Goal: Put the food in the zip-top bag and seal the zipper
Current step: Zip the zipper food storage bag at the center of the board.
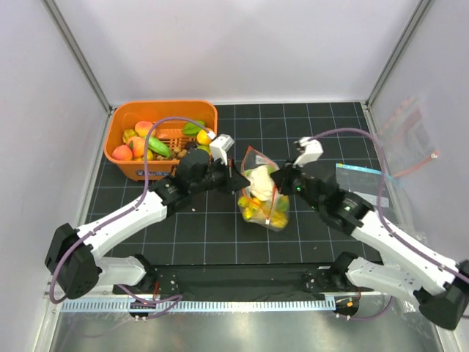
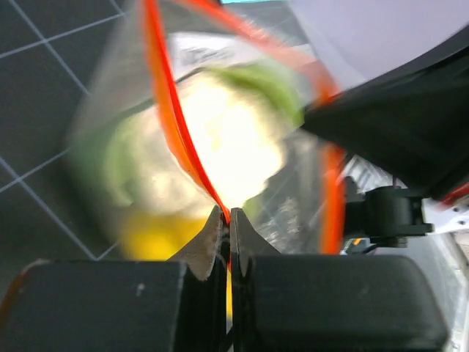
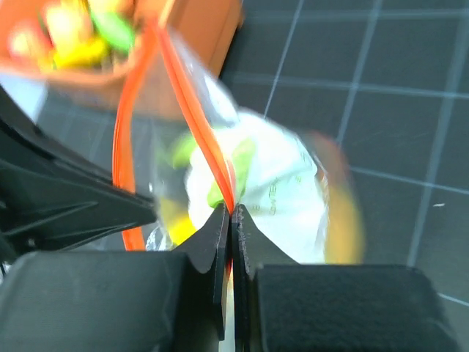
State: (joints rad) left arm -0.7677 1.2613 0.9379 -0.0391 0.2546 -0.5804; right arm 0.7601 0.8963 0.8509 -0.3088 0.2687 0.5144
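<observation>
Right now my left gripper is pressed tight on one lip of the zipper, and my right gripper pinches the opposite lip. The zip-top bag sits mid-table between them. Its mouth gapes upward, with the long axis running from far edge to near edge. White cauliflower and yellow pieces fill it. Other food lies in the orange basket at the far-left corner.

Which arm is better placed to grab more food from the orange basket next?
Left, probably: the orange basket sits beside the left gripper, across the zip-top bag from the right gripper. Both pinch the zipper.
</observation>
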